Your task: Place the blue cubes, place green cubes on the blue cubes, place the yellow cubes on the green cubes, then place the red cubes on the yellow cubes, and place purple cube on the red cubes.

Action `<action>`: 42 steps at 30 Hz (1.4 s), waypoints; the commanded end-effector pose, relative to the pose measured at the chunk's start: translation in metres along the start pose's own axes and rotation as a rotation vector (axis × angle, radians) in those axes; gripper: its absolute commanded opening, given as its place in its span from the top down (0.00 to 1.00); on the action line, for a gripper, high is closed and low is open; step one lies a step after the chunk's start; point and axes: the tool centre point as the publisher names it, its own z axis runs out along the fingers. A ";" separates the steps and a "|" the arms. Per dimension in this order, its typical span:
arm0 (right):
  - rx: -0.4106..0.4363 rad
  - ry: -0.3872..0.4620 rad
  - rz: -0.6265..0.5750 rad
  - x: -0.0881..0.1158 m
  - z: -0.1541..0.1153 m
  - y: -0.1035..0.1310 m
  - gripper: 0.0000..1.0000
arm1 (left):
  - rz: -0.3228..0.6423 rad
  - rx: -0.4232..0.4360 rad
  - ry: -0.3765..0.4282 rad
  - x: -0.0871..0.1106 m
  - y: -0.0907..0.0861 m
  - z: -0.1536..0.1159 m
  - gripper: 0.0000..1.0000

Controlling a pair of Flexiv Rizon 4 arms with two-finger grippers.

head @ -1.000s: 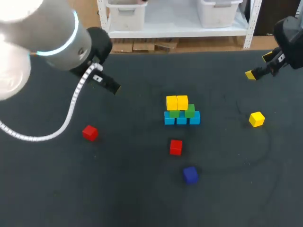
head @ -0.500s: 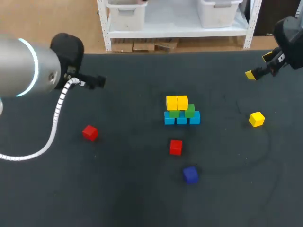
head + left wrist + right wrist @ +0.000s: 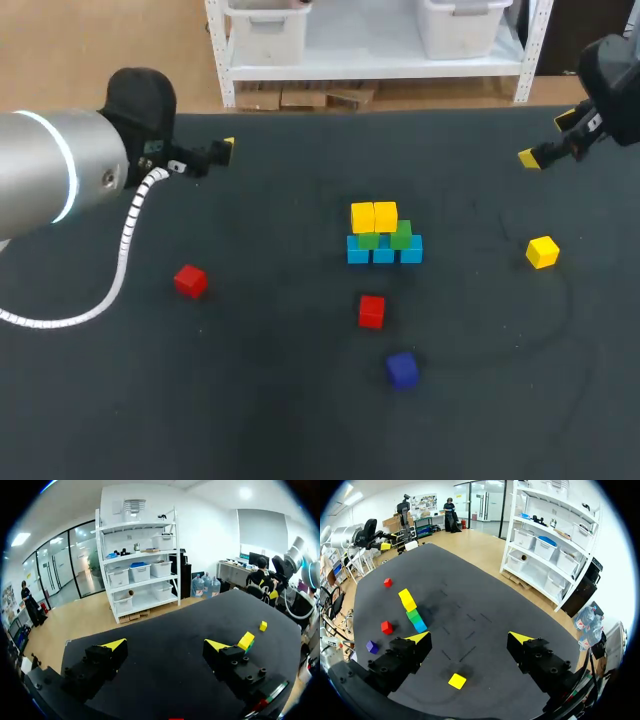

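Observation:
A small stack stands mid-table: a row of blue cubes (image 3: 383,252), two green cubes (image 3: 401,236) on them, and two yellow cubes (image 3: 373,216) on top towards the left. Loose on the table lie a yellow cube (image 3: 542,251), one red cube (image 3: 371,311), another red cube (image 3: 190,281) and the purple cube (image 3: 402,369). My left gripper (image 3: 222,151) hangs open and empty near the far left edge, well away from the stack (image 3: 246,641). My right gripper (image 3: 540,156) is open and empty at the far right, with the loose yellow cube (image 3: 457,681) below it.
The dark table (image 3: 300,420) stretches wide around the stack. From the right wrist the stack (image 3: 412,611), both red cubes (image 3: 386,627) and the purple cube (image 3: 371,646) lie beyond the left finger. A white cable (image 3: 120,262) trails from my left arm.
My left arm has swung back towards the far left edge, and its gripper's yellow tip now shows. The right arm and all cubes have stayed put.

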 end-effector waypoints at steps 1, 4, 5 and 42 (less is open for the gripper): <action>-0.002 -0.001 0.000 0.000 0.000 0.000 0.00 | -0.007 0.004 -0.036 0.004 -0.001 -0.002 0.00; -0.002 -0.001 0.000 0.000 0.000 0.000 0.00 | -0.007 0.002 -0.038 0.005 -0.001 -0.003 0.00; -0.002 -0.001 0.000 0.000 0.000 0.000 0.00 | -0.007 0.002 -0.038 0.005 -0.001 -0.003 0.00; 0.042 0.337 -0.183 0.057 0.009 0.026 0.00 | -0.007 0.002 -0.038 0.005 -0.001 -0.003 0.00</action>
